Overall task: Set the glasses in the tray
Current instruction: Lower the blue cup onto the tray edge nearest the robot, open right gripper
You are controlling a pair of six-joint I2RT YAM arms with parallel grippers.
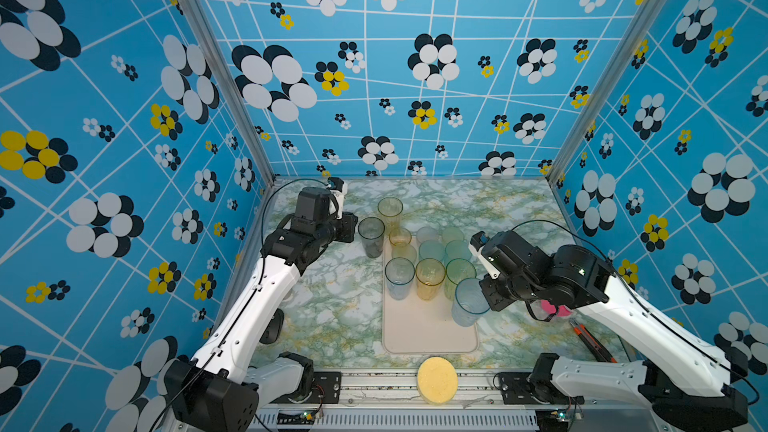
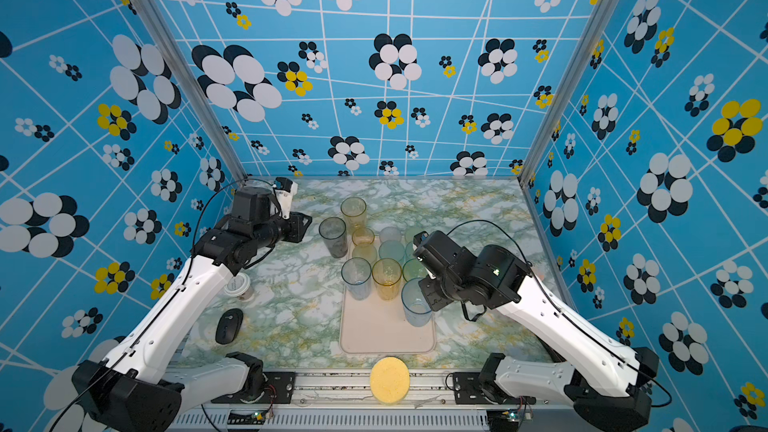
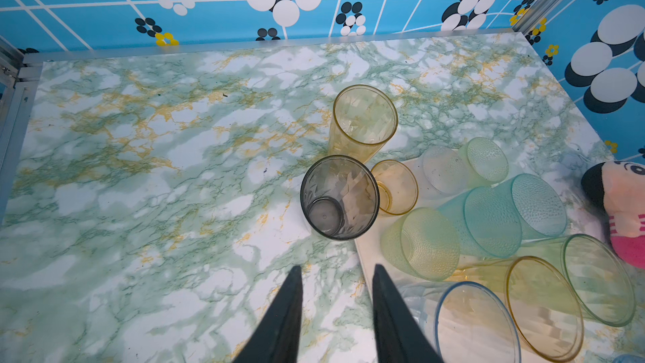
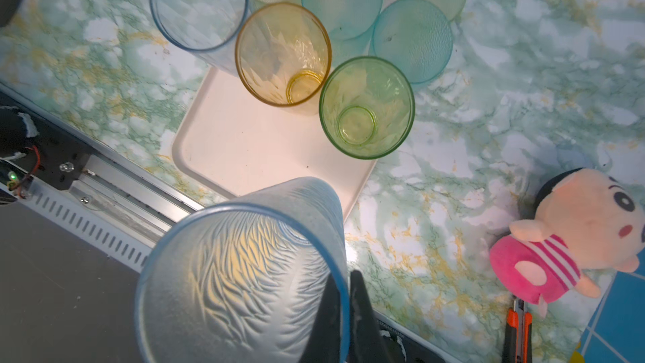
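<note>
tray [image 1: 428, 336]: one, set at near edge of tabletop [image 1: 332, 317], near half bare | glasses [image 1: 432, 252]: twelve counted, nine judged grouped on tray's far half; grey tumbler [image 1: 371, 238] and tall amber tumbler [image 1: 390, 207] left off its far left corner | pale blue tumbler [image 1: 469, 303]: held upright over tray's right edge, rim pinched by right gripper [image 4: 343, 279], the nearer arm | left gripper [image 3: 336, 267]: parted, empty, pointed at grey tumbler

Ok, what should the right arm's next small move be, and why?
Probably lower the pale blue tumbler onto the tray's bare near end: the right pincer is shut on its rim, holding it over that end, and nothing stands there.
</note>
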